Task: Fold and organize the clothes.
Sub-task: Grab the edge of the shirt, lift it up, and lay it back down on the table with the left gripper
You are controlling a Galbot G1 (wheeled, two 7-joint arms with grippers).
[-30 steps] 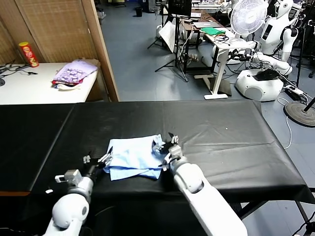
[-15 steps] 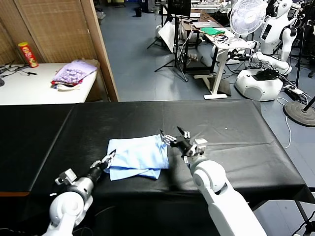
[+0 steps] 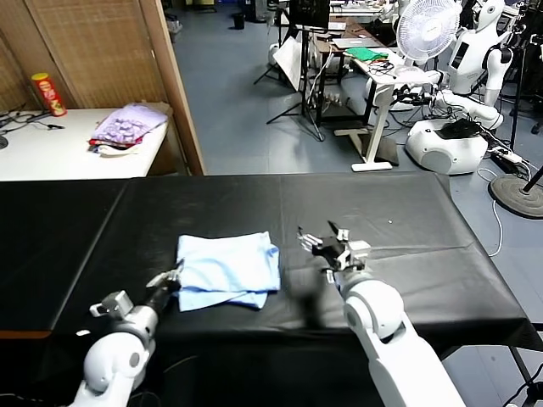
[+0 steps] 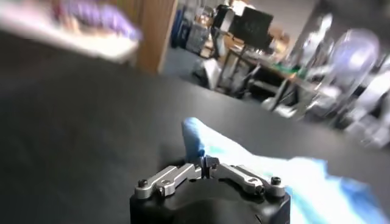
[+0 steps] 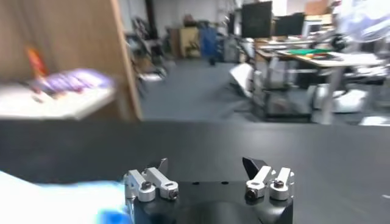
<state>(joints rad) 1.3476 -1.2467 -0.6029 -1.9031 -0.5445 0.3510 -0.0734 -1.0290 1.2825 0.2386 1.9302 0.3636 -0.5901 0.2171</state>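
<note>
— Where is the T-shirt (image 3: 227,270)?

— It lies folded into a rough rectangle on the black-covered surface (image 3: 407,212), toward the near edge and a little to the robot's left of centre. It is pale light blue, soft and wrinkled, with a layer showing along its near edge.

— And the left tool (image 3: 167,279)?

— Low at the shirt's near left corner. Its fingers are together, pinched on the cloth: in the left wrist view a little peak of blue fabric (image 4: 194,135) stands up right at the closed tips, with the rest of the shirt trailing away across the black cover.

— The right tool (image 3: 326,240)?

— Off the shirt, just beside its right edge, raised above the black cover. Its fingers (image 5: 254,165) stand wide apart with nothing between them. The right wrist view shows only a strip of blue at the picture's margin, apart from the fingers.

— Anything else around?

— A white side table (image 3: 51,153) sits beyond the far left corner, carrying a purple patterned cloth pile (image 3: 127,125) and a red and yellow can (image 3: 49,93). A white fan (image 3: 428,29) stands in the room behind.
</note>
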